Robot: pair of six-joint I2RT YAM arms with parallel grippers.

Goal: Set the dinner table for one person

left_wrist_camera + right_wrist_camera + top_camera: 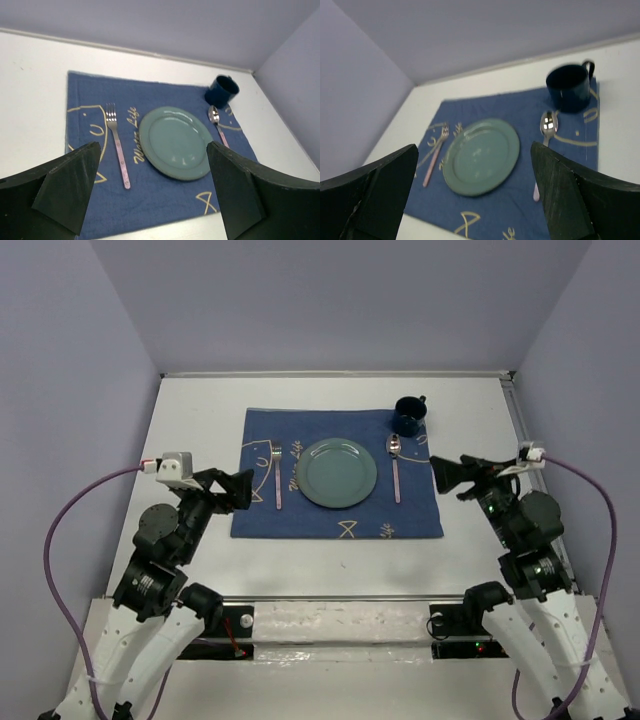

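The white dinner table (330, 570) carries a dark blue mat (300, 520) with beige drawings. On the mat lie a green plate (337, 472), a pink-handled fork (277, 475) to its left, a pink-handled spoon (395, 465) to its right, and a dark blue mug (408, 415) at the far right corner. My left gripper (243, 488) is open and empty at the mat's left edge. My right gripper (440, 475) is open and empty at the mat's right edge. The left wrist view shows the plate (176, 142), fork (117, 145), spoon (217, 125) and mug (221, 90). The right wrist view shows the plate (481, 155) and mug (567, 87).
Lilac walls close the table in at the back and on both sides. A metal rail (520, 430) runs along the table's right edge. Purple cables (60, 540) loop off both wrists beside the arms.
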